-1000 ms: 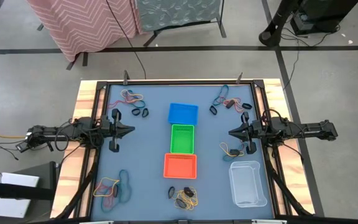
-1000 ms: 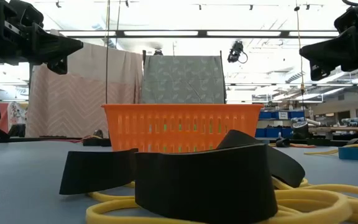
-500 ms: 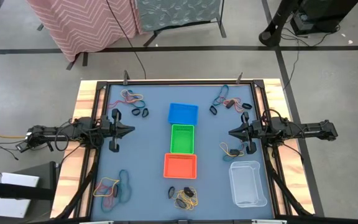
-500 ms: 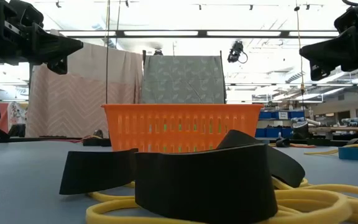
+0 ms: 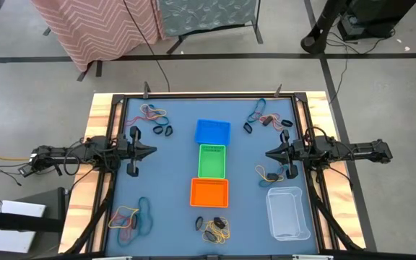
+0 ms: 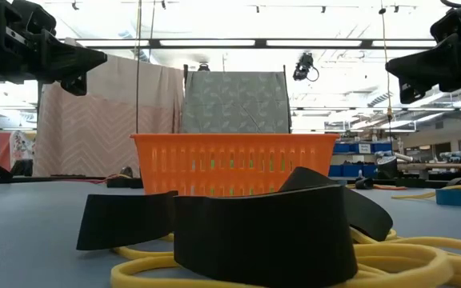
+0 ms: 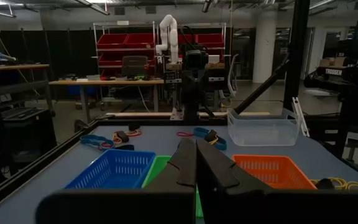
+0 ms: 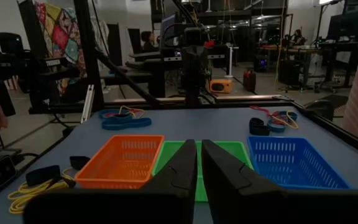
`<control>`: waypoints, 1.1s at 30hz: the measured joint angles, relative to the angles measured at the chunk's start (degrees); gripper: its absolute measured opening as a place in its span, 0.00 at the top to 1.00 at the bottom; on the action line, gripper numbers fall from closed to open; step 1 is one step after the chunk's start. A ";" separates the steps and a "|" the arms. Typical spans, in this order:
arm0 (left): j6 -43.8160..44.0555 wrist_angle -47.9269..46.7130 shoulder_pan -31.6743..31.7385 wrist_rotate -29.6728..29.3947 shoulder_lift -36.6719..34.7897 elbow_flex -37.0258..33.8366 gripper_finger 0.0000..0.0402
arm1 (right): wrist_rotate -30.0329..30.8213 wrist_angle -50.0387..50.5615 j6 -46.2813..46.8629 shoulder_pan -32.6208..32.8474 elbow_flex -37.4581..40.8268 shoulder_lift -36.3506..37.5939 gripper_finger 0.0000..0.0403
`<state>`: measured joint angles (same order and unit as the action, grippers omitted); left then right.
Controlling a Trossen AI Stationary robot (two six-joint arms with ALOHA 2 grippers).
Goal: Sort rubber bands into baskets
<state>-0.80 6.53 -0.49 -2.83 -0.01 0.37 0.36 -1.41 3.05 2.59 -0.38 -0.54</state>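
Observation:
Three baskets stand in a row down the table's middle: blue [image 5: 212, 131], green [image 5: 211, 160] and orange [image 5: 209, 192]. A clear tub [image 5: 288, 212] sits near right. Rubber bands lie flat on the table in loose clusters: far left [image 5: 152, 113], far right [image 5: 266, 115], right middle [image 5: 269, 174], near left [image 5: 132, 217] and near middle [image 5: 214, 228]. My left gripper [image 5: 153, 150] hovers shut at the left side, pointing level toward the baskets. My right gripper [image 5: 269, 153] hovers shut at the right side, facing it. Neither holds anything.
The low view shows wide black bands [image 6: 262, 232] and yellow bands [image 6: 390, 260] right in front of the orange basket [image 6: 232, 164]. A dark frame [image 5: 208, 96] borders the blue table top. Bare blue surface lies between each gripper and the basket row.

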 joint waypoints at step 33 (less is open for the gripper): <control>24.33 31.53 -0.02 -5.82 -0.02 0.02 0.99 | 0.00 -0.02 0.00 0.00 0.01 0.00 0.91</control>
<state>23.53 38.06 -0.51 -8.65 -0.03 0.39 0.36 -1.43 3.05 2.59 -0.37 -0.54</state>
